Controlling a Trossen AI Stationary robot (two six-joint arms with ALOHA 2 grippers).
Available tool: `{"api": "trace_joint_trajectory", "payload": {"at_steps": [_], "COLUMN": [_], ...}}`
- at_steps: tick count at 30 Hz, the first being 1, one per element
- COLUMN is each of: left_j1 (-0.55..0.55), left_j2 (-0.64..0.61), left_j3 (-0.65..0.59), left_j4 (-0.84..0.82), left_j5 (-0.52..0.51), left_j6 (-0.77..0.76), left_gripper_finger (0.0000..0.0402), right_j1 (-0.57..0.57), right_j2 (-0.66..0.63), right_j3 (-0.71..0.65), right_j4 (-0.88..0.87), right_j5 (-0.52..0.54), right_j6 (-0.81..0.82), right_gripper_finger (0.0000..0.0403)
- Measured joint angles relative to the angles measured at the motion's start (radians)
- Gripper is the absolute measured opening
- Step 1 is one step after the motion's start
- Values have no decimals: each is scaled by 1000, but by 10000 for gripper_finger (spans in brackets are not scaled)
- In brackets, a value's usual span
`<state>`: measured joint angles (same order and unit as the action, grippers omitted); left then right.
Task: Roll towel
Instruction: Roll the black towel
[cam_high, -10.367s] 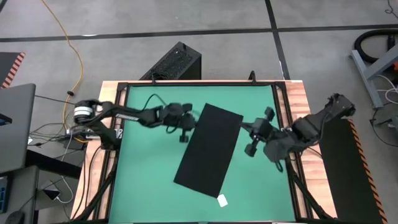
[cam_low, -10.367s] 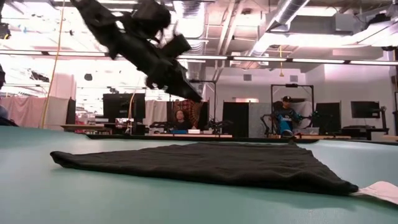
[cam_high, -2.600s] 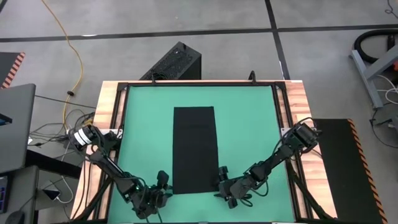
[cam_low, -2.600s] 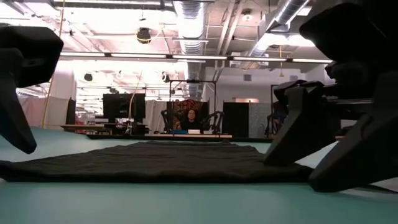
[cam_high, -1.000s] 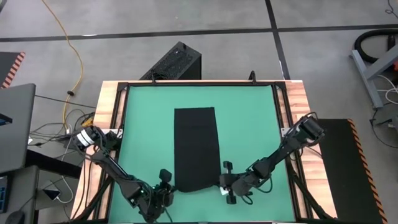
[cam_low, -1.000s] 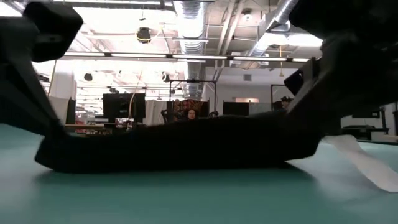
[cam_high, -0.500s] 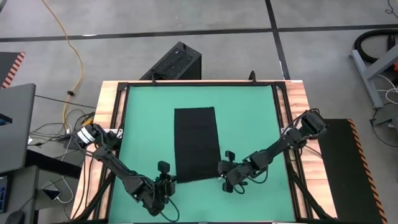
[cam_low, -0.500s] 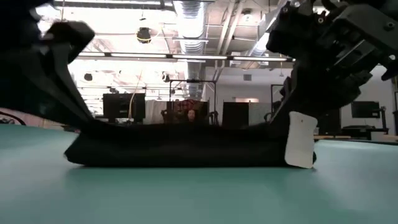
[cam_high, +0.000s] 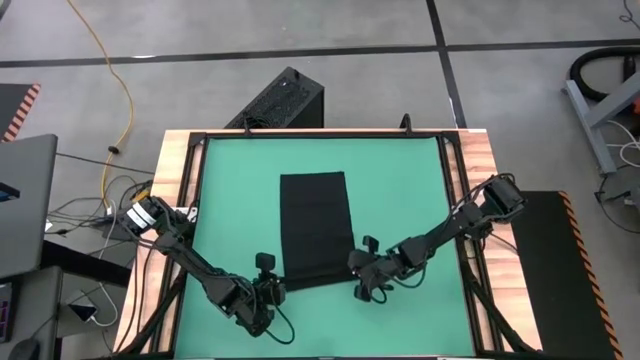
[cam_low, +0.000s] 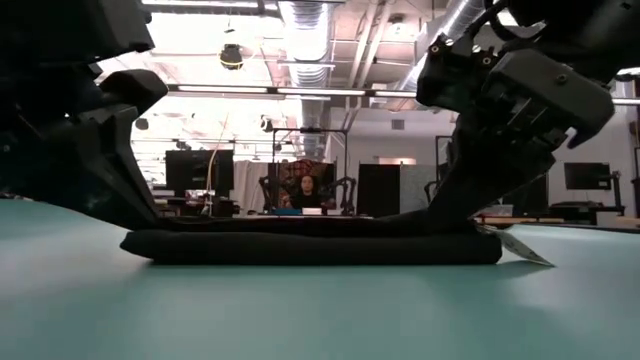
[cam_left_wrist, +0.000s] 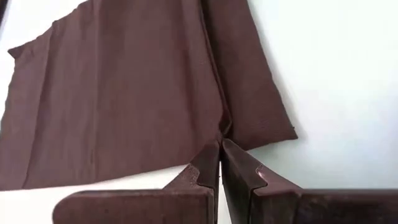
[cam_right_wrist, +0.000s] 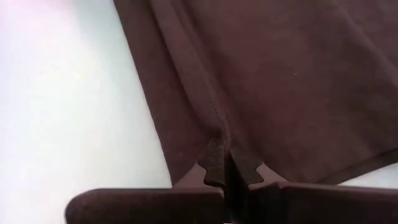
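The black towel (cam_high: 316, 225) lies lengthwise in the middle of the green table, its near end turned over onto itself in a low double band (cam_low: 310, 247). Its white tag (cam_low: 522, 250) sticks out at the band's right end onto the table. My left gripper (cam_high: 274, 283) is at the band's left end and my right gripper (cam_high: 357, 270) at its right end. Both are shut on the towel, as the left wrist view (cam_left_wrist: 221, 146) and the right wrist view (cam_right_wrist: 225, 152) show. My left gripper pinches the turned-over strip of the towel (cam_left_wrist: 222, 124) between its two shut fingers, at the towel's left side near its near end. The fingers slant down from the near side. The fold lies on the rest of the towel, slack. My right gripper pinches the turned-over strip (cam_right_wrist: 217, 127) between its two shut fingers, at the towel's right side near its near end. The fingers slant down from the near right. The cloth puckers at the fingertips. The fold lies on the towel, not lifted.
A black vented box (cam_high: 280, 100) stands on the floor past the table's far edge. Black rails (cam_high: 480, 200) border the green mat. Bare mat lies on both sides of the towel and beyond its far end. People sit in the room behind (cam_low: 303, 190).
Both grippers have gone toward the table's far edge and down, carrying the towel's near end. That end, lifted a second ago, is now folded over and lies flat on the rest, which stayed put. The tag, which hung down, now lies on the table.
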<state>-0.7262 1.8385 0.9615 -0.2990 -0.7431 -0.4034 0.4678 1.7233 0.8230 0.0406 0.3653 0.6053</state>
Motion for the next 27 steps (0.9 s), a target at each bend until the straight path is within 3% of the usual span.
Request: {"api": "trace_joint_trajectory", "payload": {"at_steps": [14,20,23,27], "left_j1": [-20,-69,-83,-47], "left_j2": [-1,-1,-1,1], "left_j3": [77,79,69,-19], "left_j4": [-36,-28,72,296], "left_j5": [-40,-219,-267,-163], "left_j6": [82,49,69,157], "left_gripper_finger": [17,4,1,0], "right_j1": [1,1,0,0], "right_j2": [0,0,0,0], "right_j3": [0,0,0,0], "right_j4": [-70,-69,-69,-69], "right_j5": [0,1,1,1], "right_j6": [42,42,41,41], "right_gripper_finger": [25,23,24,25]}}
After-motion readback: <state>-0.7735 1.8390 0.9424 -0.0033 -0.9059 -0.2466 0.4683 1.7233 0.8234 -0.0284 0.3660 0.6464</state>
